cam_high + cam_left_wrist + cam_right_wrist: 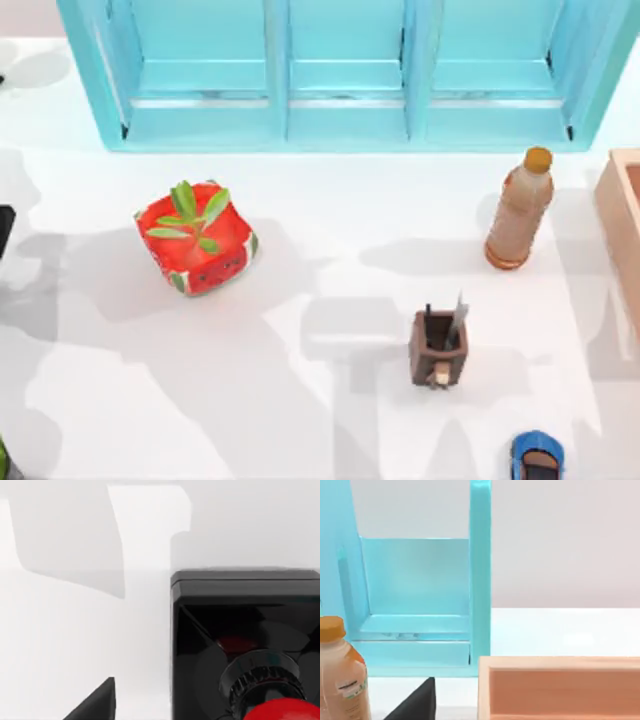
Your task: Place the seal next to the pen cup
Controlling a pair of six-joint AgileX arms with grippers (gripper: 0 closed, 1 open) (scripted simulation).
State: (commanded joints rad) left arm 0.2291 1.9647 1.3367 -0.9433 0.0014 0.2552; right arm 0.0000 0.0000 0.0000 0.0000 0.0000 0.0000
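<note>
seal: black square-block stamp with glossy red knob sat on white table, close beside left gripper finger
pen cup: brown square wooden holder, mid-right
left jaws: cannot tell
right jaws: cannot tell

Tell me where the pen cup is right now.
In the top view the pen cup stands on the white table, right of centre, below the brown bottle and above the blue toy car.

From our left wrist camera we see the seal close up on the white table: a black square block base with a ribbed black collar and a glossy red knob above it. One dark fingertip of our left gripper pokes in beside it, apart from the seal.
</note>
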